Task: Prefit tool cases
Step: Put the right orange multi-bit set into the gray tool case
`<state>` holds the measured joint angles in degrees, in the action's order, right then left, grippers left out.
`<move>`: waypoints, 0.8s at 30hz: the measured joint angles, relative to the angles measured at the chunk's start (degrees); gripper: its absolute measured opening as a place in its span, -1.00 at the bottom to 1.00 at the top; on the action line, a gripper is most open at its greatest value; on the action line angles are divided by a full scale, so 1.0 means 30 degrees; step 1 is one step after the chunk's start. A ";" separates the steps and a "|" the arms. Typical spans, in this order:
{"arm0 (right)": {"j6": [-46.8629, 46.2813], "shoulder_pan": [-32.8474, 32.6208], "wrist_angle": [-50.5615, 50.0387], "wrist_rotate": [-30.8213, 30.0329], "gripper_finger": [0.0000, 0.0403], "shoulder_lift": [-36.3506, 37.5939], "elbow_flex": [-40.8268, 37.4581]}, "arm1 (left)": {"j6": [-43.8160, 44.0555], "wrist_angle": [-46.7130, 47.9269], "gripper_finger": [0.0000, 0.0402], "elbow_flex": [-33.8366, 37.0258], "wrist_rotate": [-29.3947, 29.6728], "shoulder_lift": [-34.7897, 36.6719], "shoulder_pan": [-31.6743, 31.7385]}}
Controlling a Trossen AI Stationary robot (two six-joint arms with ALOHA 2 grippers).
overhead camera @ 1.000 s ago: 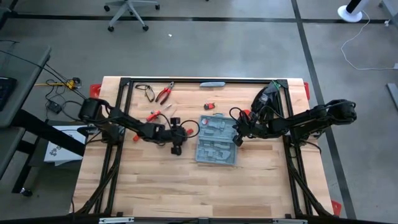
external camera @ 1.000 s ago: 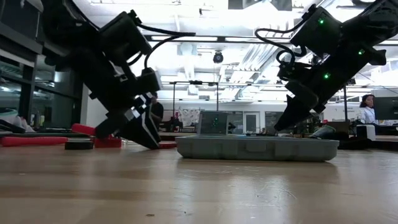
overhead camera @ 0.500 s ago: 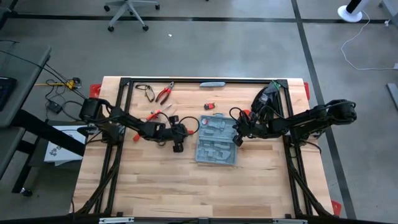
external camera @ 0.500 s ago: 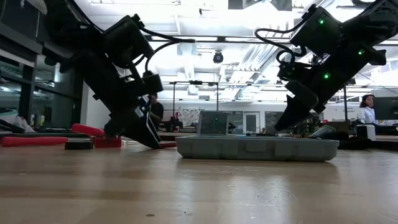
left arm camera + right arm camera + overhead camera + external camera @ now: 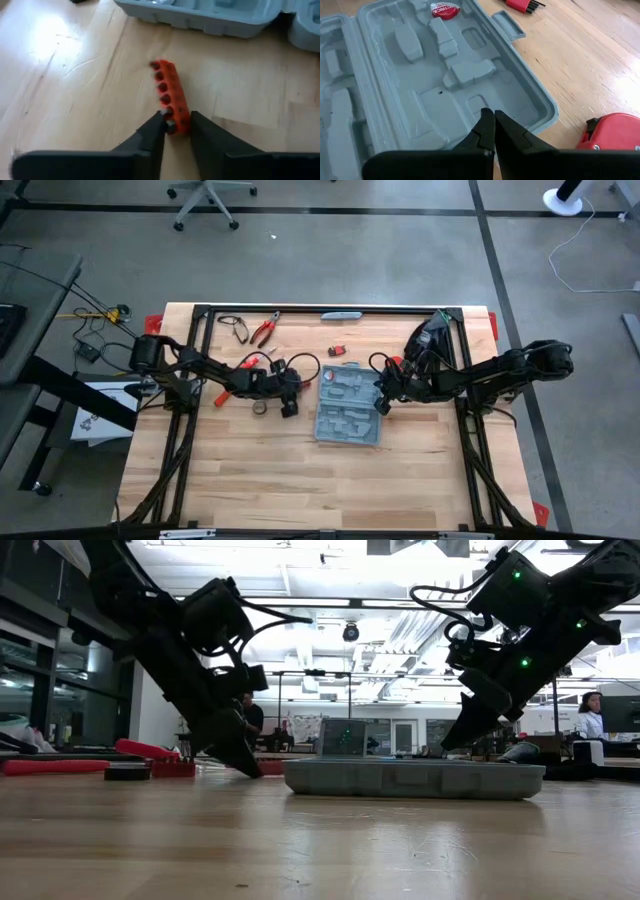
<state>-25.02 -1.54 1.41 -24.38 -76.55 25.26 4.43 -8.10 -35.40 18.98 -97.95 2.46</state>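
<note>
The grey-blue tool case (image 5: 348, 406) lies open on the table, its moulded inside up (image 5: 435, 75). My right gripper (image 5: 494, 118) is shut and stands at the case's right side (image 5: 381, 402). A small orange-red bit holder (image 5: 168, 92) with a row of holes lies flat on the wood just left of the case. My left gripper (image 5: 176, 121) has come down over the holder's near end and is closing on it (image 5: 290, 408). In the low view this gripper (image 5: 241, 754) reaches down to the tabletop. My left gripper has the bit holder's end nearest the wrist (image 5: 176, 123) between its two fingers, which lie across the strip. They slant down from the table's left side. The holder lies flat on the wood. My right gripper has its shut fingertips (image 5: 488, 120) just above the case's moulded inside close to the right-hand rim (image 5: 540, 107). It slants down from the table's right side. The fingers hide the exact spot, and the case stays flat on the table.
Red-handled pliers (image 5: 263, 330) and other red-handled tools (image 5: 245, 366) lie at the far left. A red hex-key set (image 5: 520, 5) and a red tape measure (image 5: 612, 131) lie near the case. A small dark ring (image 5: 260, 408) sits beside my left gripper.
My left gripper has swung a little toward the table's far edge and toward the case, rolling about its own line, and stays low over the wood. The case has kept its place.
</note>
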 joint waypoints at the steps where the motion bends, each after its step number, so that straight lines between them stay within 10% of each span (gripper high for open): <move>1: 0.0000 0.0000 0.0000 0.0000 -1.00 0.0000 0.0000 | -0.0001 -0.0084 -0.74 0.0007 0.0070 -0.0007 0.0019; 24: 0.0202 0.0000 -0.0836 0.0001 -1.00 0.0000 0.0000 | 0.0079 0.0059 -0.94 0.0102 -0.0341 0.1635 0.0051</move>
<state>-24.41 -1.54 -1.10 -24.38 -76.55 25.26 4.67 -7.92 -35.09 17.96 -93.05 2.61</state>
